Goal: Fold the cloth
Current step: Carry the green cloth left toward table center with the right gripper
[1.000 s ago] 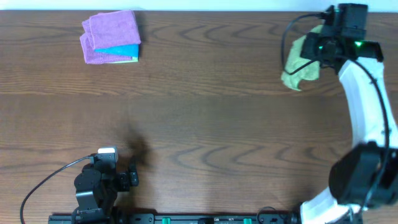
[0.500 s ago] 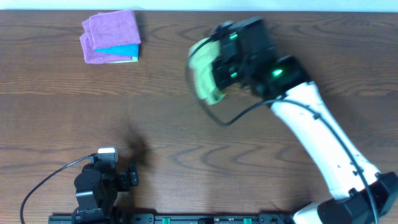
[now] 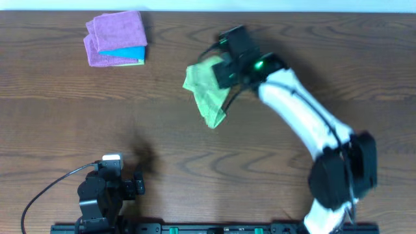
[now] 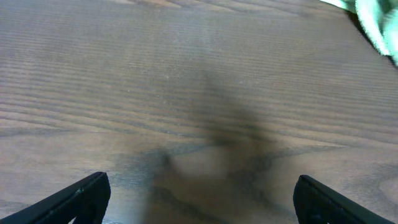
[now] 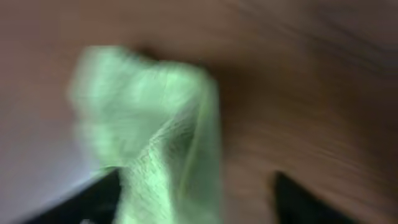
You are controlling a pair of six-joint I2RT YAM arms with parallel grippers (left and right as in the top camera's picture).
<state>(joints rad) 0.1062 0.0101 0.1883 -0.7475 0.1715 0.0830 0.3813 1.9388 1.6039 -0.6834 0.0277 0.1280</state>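
Note:
The green cloth (image 3: 205, 91) lies crumpled on the wooden table, just left of centre at the back. My right gripper (image 3: 224, 70) is over its right edge. In the blurred right wrist view the cloth (image 5: 155, 124) bunches up against the left finger (image 5: 93, 199), with bare wood between it and the other finger, so my right gripper (image 5: 196, 202) stands open. A corner of the cloth (image 4: 379, 22) shows at the top right of the left wrist view. My left gripper (image 3: 133, 185) rests at the front left, open (image 4: 202, 205) over bare wood.
A stack of folded purple and blue cloths (image 3: 117, 38) sits at the back left. The table's far edge (image 3: 208, 11) runs along the top. The left arm's cable (image 3: 52, 188) loops at the front left.
My right arm swung from the far right to the middle of the table, carrying the green cloth. Its jaws, shut before, now stand open. The left arm has not moved.

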